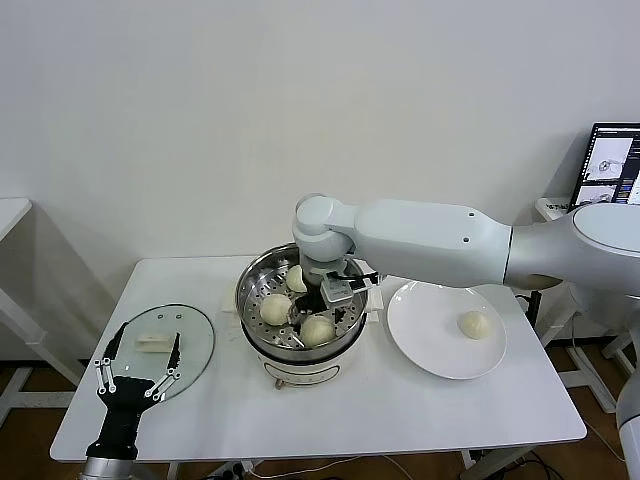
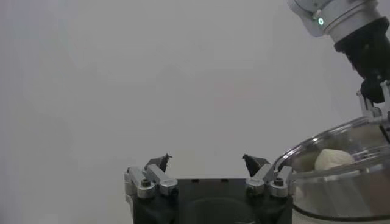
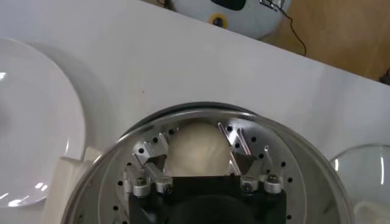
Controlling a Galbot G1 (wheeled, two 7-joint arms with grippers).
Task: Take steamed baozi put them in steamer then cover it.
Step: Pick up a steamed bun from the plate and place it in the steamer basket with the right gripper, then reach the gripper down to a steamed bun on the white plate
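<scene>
Baozi: three in steamer (image 1: 255, 275) on perforated tray — one left (image 1: 275, 308), one near (image 1: 317, 330), one far (image 1: 296, 278). Fourth baozi (image 1: 474, 324) alone on white plate (image 1: 420, 340), right of steamer. All cream-white, round. My right gripper (image 3: 196, 145) down inside steamer, fingers spread either side of a bun, not clamped. Cover (image 1: 195, 345) flat on table (image 1: 400, 410), left of steamer. My left gripper (image 1: 138, 362) idle near cover, fingers apart, empty.

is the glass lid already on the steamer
No, the cover lies flat on the table to the left of the steamer, which stands open with baozi inside.
</scene>
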